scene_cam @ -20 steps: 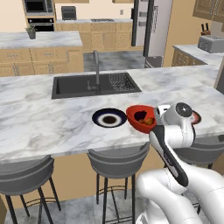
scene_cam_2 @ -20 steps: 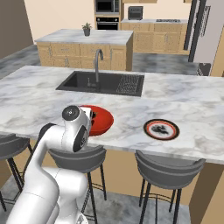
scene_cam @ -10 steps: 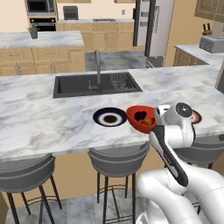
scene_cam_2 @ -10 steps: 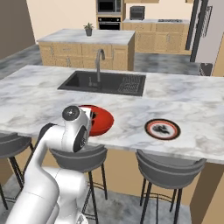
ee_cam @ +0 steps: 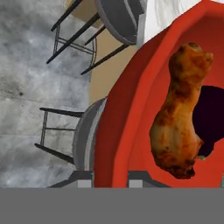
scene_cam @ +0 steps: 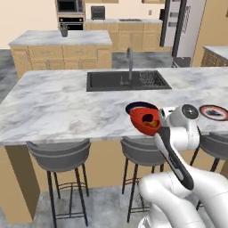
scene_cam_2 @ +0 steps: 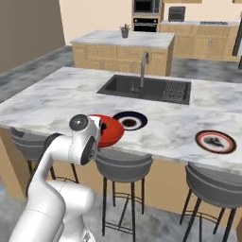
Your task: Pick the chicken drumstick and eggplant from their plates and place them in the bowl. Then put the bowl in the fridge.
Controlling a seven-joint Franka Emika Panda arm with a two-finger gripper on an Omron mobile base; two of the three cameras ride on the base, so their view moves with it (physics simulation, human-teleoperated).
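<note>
Jaws clamped narrowly on the near rim of the glossy red round bowl (scene_cam: 144, 119), which in the left base view is held tilted just off the edge of the marbled white bench (scene_cam: 62, 104), an orange-brown lump inside it. Behind it peeks the black-rimmed plate (scene_cam: 133, 106); the reddish-brown-rimmed plate (scene_cam: 213, 111) sits off to the right.

From the right base view, the bowl (scene_cam_2: 111, 130) hangs above a grey stool (scene_cam_2: 124, 163), beside the black-rimmed plate (scene_cam_2: 130, 120).

Through the hand view, the chicken drumstick (ee_cam: 179, 113) lies in the bowl (ee_cam: 131, 118), against the dark purple eggplant (ee_cam: 212, 113).
</note>
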